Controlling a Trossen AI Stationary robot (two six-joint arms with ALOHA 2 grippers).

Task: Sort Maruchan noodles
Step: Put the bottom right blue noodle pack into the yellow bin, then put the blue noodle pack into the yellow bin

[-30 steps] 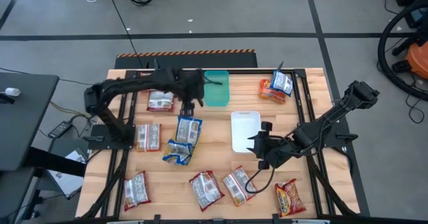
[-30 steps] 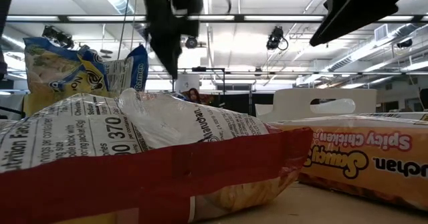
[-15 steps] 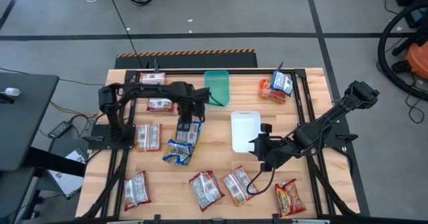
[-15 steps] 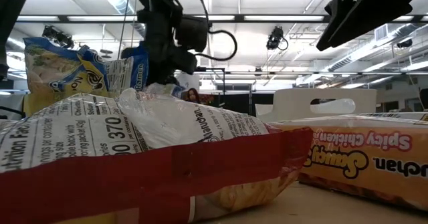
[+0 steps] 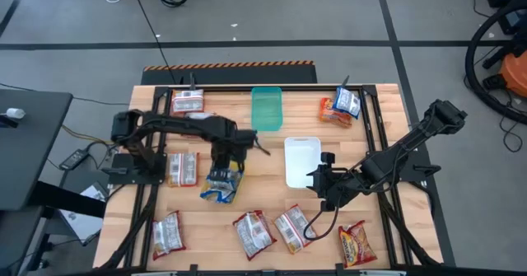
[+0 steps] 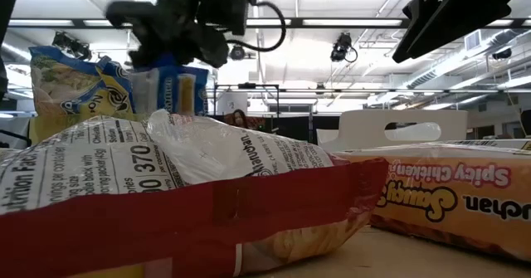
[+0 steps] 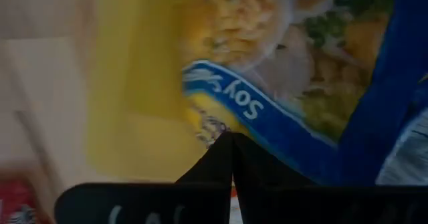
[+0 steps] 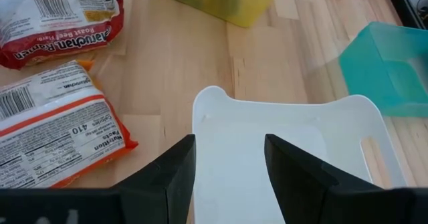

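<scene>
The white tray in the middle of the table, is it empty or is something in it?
Empty. The white tray shows only its bare floor in the right wrist view, and the open right gripper hangs over its edge holding nothing.

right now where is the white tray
In the high view the white tray lies right of the table's middle, below the green tray, with the right gripper open just off its lower right corner.
</scene>
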